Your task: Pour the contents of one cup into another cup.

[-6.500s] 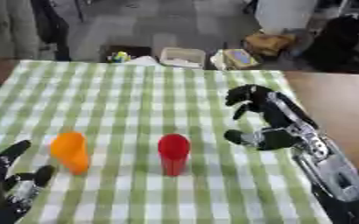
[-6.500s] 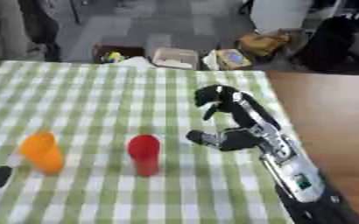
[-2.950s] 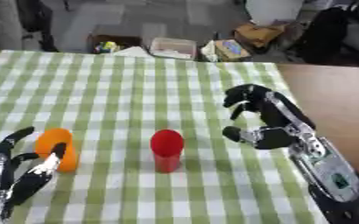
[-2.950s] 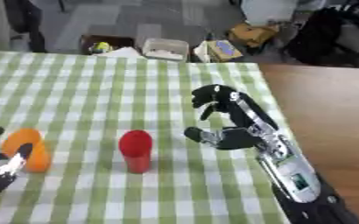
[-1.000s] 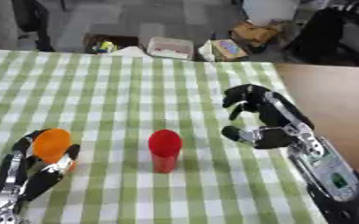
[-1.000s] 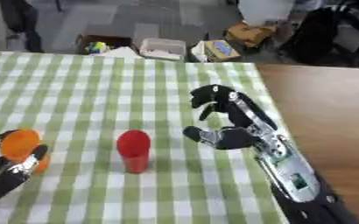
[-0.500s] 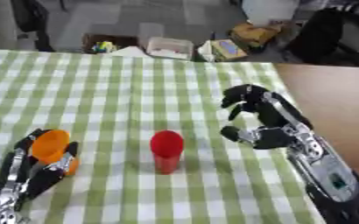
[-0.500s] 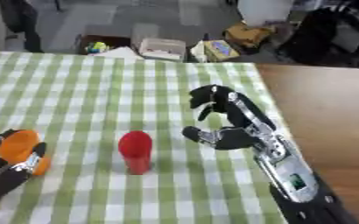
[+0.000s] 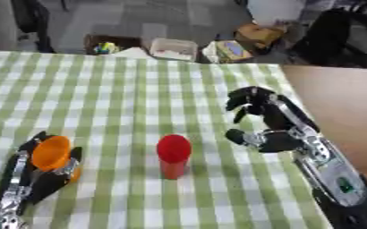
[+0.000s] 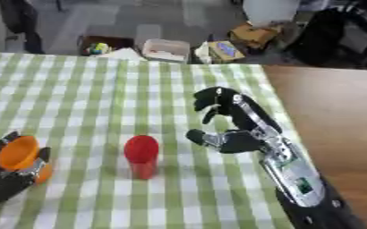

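Item 1: orange cup [image 9: 52,152]. Small, plain, open-mouthed; sits at the near left of the worktop [image 9: 124,89], which is covered in green-and-white check cloth. Tilted, mouth facing up toward the camera. Held by the left hand [image 9: 30,179], whose fingers and thumb wrap its lower body. Contents not visible.

Item 2: red cup [image 9: 172,155]. Same pattern of cup, upright near the middle of the cloth, apart from both hands. Contents not visible.

Item 3: right hand [image 9: 269,129]. Hovers to the right of the red cup, not touching it; fingers curved but spread, nothing in them.

Handling notes (judgement): both cups look like light, thin-walled plastic, rigid enough to keep shape but likely smooth and easy to tip or slide on cloth. Best taken around the mid-body, thumb opposite fingers, clear of the rim so the mouth is free for pouring. The red cup may shift if nudged; steadying it is advisable.
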Controlling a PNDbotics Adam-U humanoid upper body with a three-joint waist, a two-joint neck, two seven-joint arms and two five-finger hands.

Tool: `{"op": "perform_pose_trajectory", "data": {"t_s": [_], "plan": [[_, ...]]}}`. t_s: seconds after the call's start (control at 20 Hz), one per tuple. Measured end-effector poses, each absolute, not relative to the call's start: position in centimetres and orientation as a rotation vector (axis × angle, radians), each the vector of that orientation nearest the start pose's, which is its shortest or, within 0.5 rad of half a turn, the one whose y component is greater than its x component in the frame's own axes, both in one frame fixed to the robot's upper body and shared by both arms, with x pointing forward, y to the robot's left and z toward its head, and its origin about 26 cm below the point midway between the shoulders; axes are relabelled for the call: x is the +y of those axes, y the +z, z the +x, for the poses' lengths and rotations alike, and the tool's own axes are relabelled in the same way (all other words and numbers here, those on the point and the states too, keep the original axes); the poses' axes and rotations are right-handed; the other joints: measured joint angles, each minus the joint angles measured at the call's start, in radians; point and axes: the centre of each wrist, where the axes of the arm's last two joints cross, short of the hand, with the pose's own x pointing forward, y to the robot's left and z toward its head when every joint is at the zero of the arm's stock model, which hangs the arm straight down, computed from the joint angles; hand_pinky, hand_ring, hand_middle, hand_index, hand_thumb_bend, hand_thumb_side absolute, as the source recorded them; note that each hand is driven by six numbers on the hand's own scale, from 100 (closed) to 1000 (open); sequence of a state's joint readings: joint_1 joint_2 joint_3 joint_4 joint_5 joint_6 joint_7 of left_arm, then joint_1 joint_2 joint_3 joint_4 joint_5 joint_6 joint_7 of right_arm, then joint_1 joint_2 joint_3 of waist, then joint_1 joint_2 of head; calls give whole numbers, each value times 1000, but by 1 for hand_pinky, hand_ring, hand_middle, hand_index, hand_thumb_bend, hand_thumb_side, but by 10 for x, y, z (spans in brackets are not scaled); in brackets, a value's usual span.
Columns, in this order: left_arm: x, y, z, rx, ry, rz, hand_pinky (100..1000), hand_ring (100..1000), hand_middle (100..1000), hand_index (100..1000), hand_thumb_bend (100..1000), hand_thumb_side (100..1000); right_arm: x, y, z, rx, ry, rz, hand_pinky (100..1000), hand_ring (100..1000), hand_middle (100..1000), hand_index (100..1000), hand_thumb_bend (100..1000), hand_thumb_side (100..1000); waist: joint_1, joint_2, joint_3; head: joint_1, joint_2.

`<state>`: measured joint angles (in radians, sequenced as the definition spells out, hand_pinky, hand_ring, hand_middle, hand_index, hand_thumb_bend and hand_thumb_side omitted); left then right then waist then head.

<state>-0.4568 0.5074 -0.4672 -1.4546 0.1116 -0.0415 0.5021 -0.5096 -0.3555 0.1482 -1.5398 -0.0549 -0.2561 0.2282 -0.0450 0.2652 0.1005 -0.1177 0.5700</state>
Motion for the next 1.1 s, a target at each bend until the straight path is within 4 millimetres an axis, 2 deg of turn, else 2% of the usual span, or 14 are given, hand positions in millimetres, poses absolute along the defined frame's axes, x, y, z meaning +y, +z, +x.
{"op": "perform_pose_trajectory", "data": {"t_s": [0.25,0.45,0.5,0.55,0.65,0.8,0.9,1.1], "plan": [[223,96,355,-1944,-339,357,427,912,502,669,100,146,-240,152,381,-2166,759,97,510,676,624,760,605,304,5,0,0,-3,0],[217,108,350,-1988,-336,361,329,788,472,665,100,116,-240,152,381,-2166,759,97,507,674,622,760,604,304,6,0,0,-5,0],[216,111,348,-2001,-336,363,329,788,472,665,100,116,-240,152,381,-2166,759,97,507,674,622,760,604,304,6,0,0,-6,0],[215,114,347,-2011,-334,364,280,739,461,659,100,109,-240,152,381,-2166,759,97,506,673,621,760,604,303,6,0,0,-7,-1],[211,120,344,-2033,-328,363,241,700,457,657,100,108,-240,152,381,-2166,759,97,505,672,620,760,605,303,6,0,0,-7,-1],[208,128,340,-2058,-320,358,195,678,434,644,100,100,-240,152,381,-2166,759,97,503,671,619,760,604,304,8,0,1,-8,-1],[208,132,337,-2071,-319,358,100,659,413,630,100,114,-240,152,381,-2166,759,97,495,669,618,760,605,303,9,0,1,-8,-1],[204,140,331,-2099,-313,338,100,646,390,609,100,124,-241,150,382,-2157,759,97,484,667,615,758,616,292,10,0,2,-10,-1]]}}
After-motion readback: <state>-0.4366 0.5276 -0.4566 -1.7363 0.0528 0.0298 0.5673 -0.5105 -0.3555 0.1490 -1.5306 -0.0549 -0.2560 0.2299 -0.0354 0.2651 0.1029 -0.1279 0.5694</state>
